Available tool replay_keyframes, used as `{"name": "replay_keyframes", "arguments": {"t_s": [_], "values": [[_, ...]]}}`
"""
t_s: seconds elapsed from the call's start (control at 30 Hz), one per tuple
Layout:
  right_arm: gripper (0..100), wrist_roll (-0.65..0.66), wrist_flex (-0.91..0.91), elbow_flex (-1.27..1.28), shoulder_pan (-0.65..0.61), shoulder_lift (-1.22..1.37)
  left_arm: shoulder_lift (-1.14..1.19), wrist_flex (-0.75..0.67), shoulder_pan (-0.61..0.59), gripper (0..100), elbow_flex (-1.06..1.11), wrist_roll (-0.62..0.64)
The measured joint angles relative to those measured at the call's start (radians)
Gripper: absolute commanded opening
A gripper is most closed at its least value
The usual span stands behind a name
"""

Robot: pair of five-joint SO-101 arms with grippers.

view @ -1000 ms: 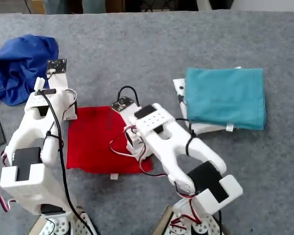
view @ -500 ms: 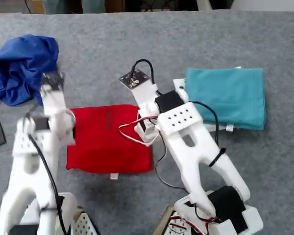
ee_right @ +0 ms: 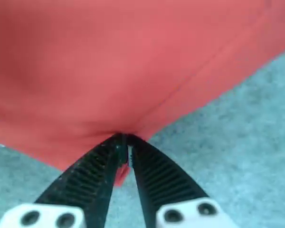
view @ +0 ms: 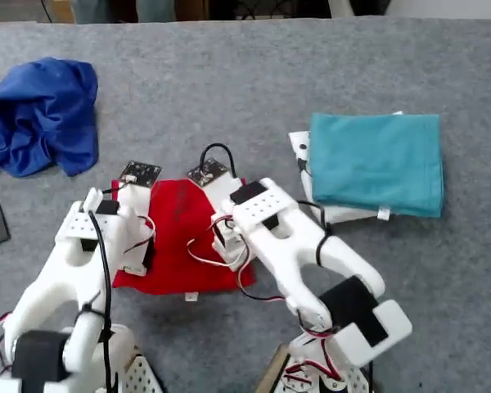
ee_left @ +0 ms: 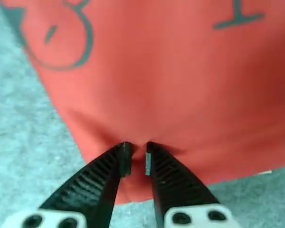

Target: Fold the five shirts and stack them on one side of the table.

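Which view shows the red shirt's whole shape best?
The high view: it shows the red shirt lying flat as a rectangle, partly covered by both arms. The left wrist view shows a printed patch and the left claw slightly open on the cloth near an edge; the right wrist view shows the right claw shut on an edge.

Bench (view: 229,82): flat shirt (view: 180,237) centre front. Crumpled shirt (view: 37,115) back left, well apart. Folded shirt (view: 375,162) right, atop another folded piece (view: 301,151). Left gripper (ee_left: 135,159) at flat shirt's left edge; right gripper (ee_right: 123,145) at its right edge.
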Motion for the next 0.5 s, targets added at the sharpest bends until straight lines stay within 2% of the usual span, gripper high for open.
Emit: {"name": "replay_keyframes", "arguments": {"t_s": [0.17, 0.37, 0.43, 0.5], "values": [[1.8, -0.005, 0.005, -0.014, -0.002, 0.009, 0.031, -0.012, -0.006, 5, 0.006, -0.051], [2.0, -0.005, 0.078, -0.012, -0.003, -0.126, -0.138, 0.015, -0.015, 5, -0.038, -0.054], [5.9, -0.009, 0.107, -0.012, -0.003, -0.193, -0.219, 0.038, -0.017, 8, -0.087, -0.055], [14.9, -0.031, 0.143, -0.012, -0.003, -0.265, -0.290, 0.043, -0.025, 13, -0.138, -0.051]]}}
